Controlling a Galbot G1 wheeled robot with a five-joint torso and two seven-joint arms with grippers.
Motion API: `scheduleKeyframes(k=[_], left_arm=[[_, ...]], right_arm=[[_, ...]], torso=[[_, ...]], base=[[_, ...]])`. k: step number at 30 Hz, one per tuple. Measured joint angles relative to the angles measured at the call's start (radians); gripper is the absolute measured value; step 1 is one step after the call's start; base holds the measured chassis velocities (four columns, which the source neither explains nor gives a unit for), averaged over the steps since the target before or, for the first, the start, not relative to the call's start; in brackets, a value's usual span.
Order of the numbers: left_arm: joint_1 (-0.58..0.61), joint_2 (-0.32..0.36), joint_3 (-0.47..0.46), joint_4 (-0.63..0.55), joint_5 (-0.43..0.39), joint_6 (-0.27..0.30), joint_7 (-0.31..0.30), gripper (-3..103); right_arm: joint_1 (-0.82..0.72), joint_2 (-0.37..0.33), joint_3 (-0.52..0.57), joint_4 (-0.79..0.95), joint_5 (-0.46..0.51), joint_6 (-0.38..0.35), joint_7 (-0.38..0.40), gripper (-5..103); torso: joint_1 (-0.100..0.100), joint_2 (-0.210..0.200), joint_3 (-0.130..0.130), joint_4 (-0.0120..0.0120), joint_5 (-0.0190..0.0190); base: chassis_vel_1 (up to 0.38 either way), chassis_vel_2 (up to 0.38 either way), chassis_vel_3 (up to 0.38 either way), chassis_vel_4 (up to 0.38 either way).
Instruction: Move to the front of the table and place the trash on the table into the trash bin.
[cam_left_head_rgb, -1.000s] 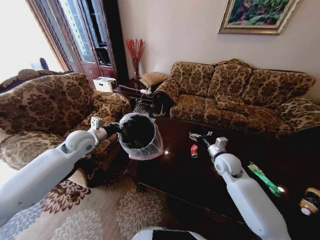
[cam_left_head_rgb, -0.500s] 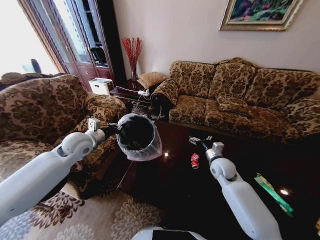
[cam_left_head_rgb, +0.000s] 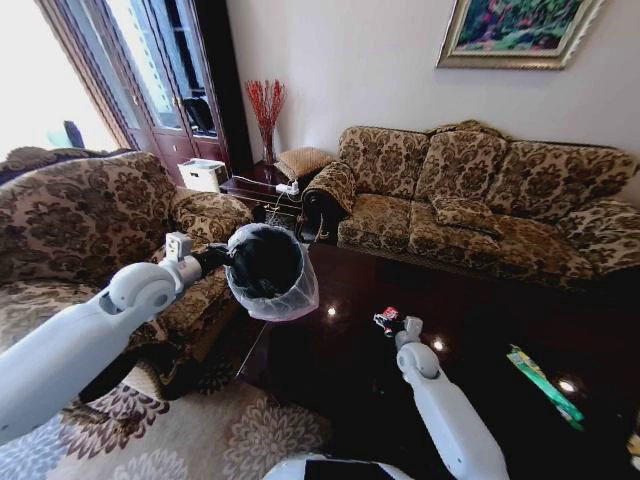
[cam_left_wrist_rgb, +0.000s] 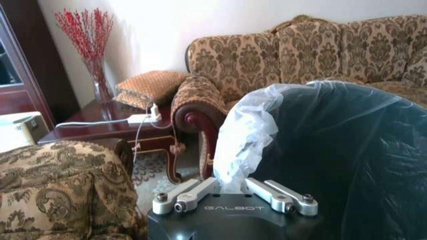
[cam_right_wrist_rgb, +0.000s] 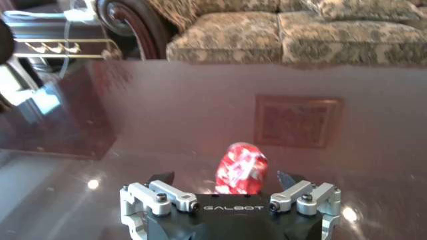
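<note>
The left end effector (cam_left_wrist_rgb: 230, 192) is clamped on the rim of the small round black trash bin with a translucent white plastic liner (cam_left_head_rgb: 266, 268), holding it off the near corner of the glossy dark reddish-brown wooden worktop (cam_left_head_rgb: 470, 320). On that worktop, the right end effector (cam_right_wrist_rgb: 227, 181) stands wide, its fingers (cam_right_wrist_rgb: 162, 178) either side of the crumpled red-and-white can (cam_right_wrist_rgb: 241, 167). The green snack wrapper (cam_left_head_rgb: 545, 385) lies well apart from the can.
</note>
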Motion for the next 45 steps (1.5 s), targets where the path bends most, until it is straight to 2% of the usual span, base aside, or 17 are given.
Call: scheduleKeyframes(k=[5, 8, 11, 14, 15, 17, 18, 20, 21, 26, 29, 34, 37, 39, 42, 44, 45], left_arm=[[0.047, -0.003, -0.042, -0.004, 0.004, -0.003, 0.0, 2], [0.058, -0.002, -0.054, -0.005, 0.004, -0.005, 0.0, 2], [0.064, 0.001, -0.065, -0.005, 0.004, -0.007, 0.0, 2], [0.066, 0.003, -0.07, -0.007, 0.003, -0.008, 0.0, 2], [0.067, 0.004, -0.073, -0.008, 0.002, -0.008, 0.0, 2], [0.069, 0.004, -0.074, -0.009, 0.002, -0.008, 0.001, 2], [0.072, 0.004, -0.076, -0.01, 0.001, -0.008, 0.001, 2], [0.073, 0.004, -0.077, -0.01, 0.001, -0.009, 0.001, 2], [0.077, 0.004, -0.078, -0.013, 0.002, -0.009, 0.001, 2], [0.085, 0.003, -0.081, -0.019, 0.001, -0.009, 0.002, 2], [0.084, 0.004, -0.081, -0.02, 0.0, -0.009, 0.002, 2], [0.06, 0.005, -0.061, -0.017, -0.002, -0.009, 0.002, 2], [0.024, -0.003, -0.016, -0.01, -0.003, -0.009, 0.0, 2], [0.018, -0.004, -0.007, -0.009, -0.004, -0.008, -0.001, 2], [-0.012, -0.008, 0.046, 0.009, -0.001, -0.005, -0.002, 2], [-0.022, -0.009, 0.059, 0.013, 0.0, -0.002, -0.002, 2], [-0.049, -0.012, 0.085, 0.021, -0.001, 0.011, -0.003, 2]], right_arm=[[0.006, -0.005, 0.024, -0.056, 0.0, 0.004, -0.028, 102], [0.007, -0.01, 0.028, -0.065, 0.007, 0.009, -0.054, 98], [0.009, -0.008, 0.029, -0.073, 0.015, 0.01, -0.069, 83], [0.009, -0.005, 0.029, -0.077, 0.015, 0.011, -0.073, 77], [0.008, -0.004, 0.029, -0.08, 0.009, 0.015, -0.08, 66], [0.007, -0.003, 0.029, -0.084, 0.002, 0.019, -0.085, 66], [0.005, -0.002, 0.029, -0.09, -0.01, 0.025, -0.095, 56], [0.004, -0.001, 0.029, -0.093, -0.013, 0.026, -0.097, 56], [0.002, 0.002, 0.031, -0.097, -0.019, 0.031, -0.1, 44], [0.002, 0.007, 0.039, -0.111, -0.054, 0.052, -0.102, 35], [0.001, 0.002, 0.041, -0.1, -0.056, 0.055, -0.098, 35], [-0.002, -0.021, 0.043, 0.036, -0.062, 0.101, -0.081, 35], [-0.002, -0.077, 0.036, 0.29, -0.091, 0.16, -0.112, 35], [0.001, -0.086, 0.035, 0.332, -0.083, 0.16, -0.123, 35], [0.073, -0.168, -0.003, 0.575, 0.062, 0.123, -0.215, 35], [0.095, -0.187, -0.015, 0.598, 0.087, 0.119, -0.227, 35], [0.142, -0.231, -0.04, 0.632, 0.141, 0.119, -0.258, 35]], torso=[[0.0, 0.0, 0.0, -0.0002, 0.0003], [-0.001, 0.0, 0.0, 0.0, 0.0001], [-0.001, 0.0, 0.0, 0.0002, 0.0001], [0.0, 0.0, 0.0, 0.0, 0.0002], [0.0, 0.0, 0.0, -0.0001, 0.0004], [0.0, 0.0, 0.0, -0.0001, 0.0004], [0.0, 0.0, 0.0, -0.0002, 0.0003], [0.0, 0.0, 0.0, -0.0001, 0.0003], [0.0, 0.0, 0.0, -0.0001, 0.0001], [0.0, 0.0, 0.0, 0.0003, 0.0], [0.0, 0.0, 0.0, 0.0, 0.0006], [0.0, 0.0, 0.0, -0.0004, 0.0004], [0.0, 0.0, 0.0, 0.0, -0.0001], [0.0, 0.0, 0.0, -0.0001, 0.0], [0.0, 0.0, 0.0, 0.0, 0.0002], [0.0, 0.0, 0.0, 0.0001, -0.0002], [0.0, 0.0, 0.0, 0.0005, 0.0]], base=[[0.0, 0.0, 0.0, 0.0], [0.0, 0.0, 0.0, 0.0], [0.0, 0.0, 0.0, 0.0], [0.0, 0.0, 0.0, 0.0], [0.0, 0.0, 0.0, 0.0], [0.0, 0.0, 0.0, 0.0], [0.0, 0.0, 0.0, 0.0], [0.0, 0.0, 0.0, 0.0], [0.0, 0.0, 0.0, 0.0], [0.0, 0.0, 0.0, 0.0], [0.0, 0.0, 0.0, 0.0], [0.0, 0.0, 0.0, 0.0], [0.0, 0.0, 0.0, 0.0], [0.0, 0.0, 0.0, 0.0], [0.0, 0.0, 0.0, 0.0], [0.0, 0.0, 0.0, 0.0], [0.0, 0.0, 0.0, 0.0]])
